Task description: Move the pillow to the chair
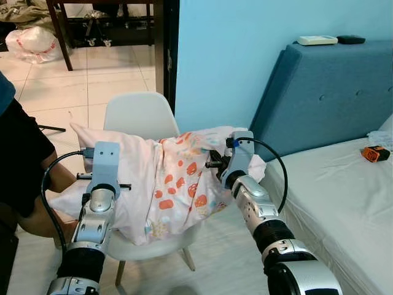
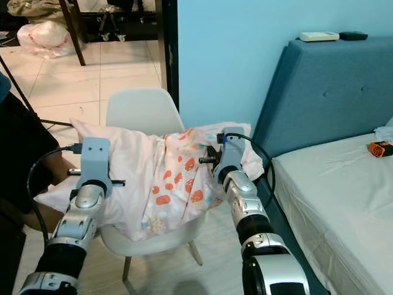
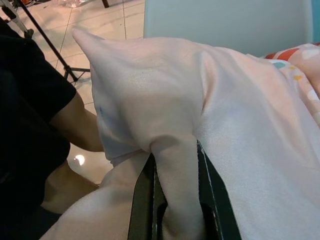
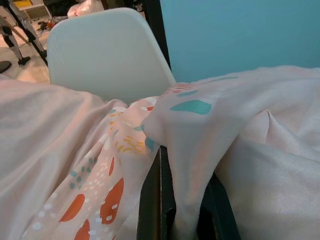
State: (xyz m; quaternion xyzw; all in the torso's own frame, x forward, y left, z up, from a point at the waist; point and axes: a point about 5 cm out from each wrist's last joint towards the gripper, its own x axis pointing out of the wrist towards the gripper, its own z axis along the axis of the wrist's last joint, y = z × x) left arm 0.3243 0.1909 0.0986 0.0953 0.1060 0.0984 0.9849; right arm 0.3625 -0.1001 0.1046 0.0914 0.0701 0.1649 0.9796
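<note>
From the left eye view, a white chair (image 1: 142,117) stands at the centre against a blue wall, with a blue headboard (image 1: 325,92) and a white bed (image 1: 344,203) at 3 o'clock, an orange object (image 1: 375,153) lying on the bed, and a person in black shorts (image 1: 18,160) crouching at 9 o'clock just beside the chair. The pillow (image 1: 166,181), pink with an orange-printed cover, lies across the chair's seat between both arms; the left claw (image 1: 103,184) meets its 8 o'clock end, the right claw (image 1: 216,163) its 3 o'clock end. The right eye view shows the same layout, with a remote (image 2: 319,36) on top of the headboard. In the left wrist view, the left claw's fingers (image 3: 142,200) stand narrow, pinching a fold of plain pink pillow cloth, the person's legs (image 3: 75,130) close beside. In the right wrist view, the right claw's fingers (image 4: 150,210) are likewise narrow, clamped on a bunched fold of the pillow, the chair's back beyond.
</note>
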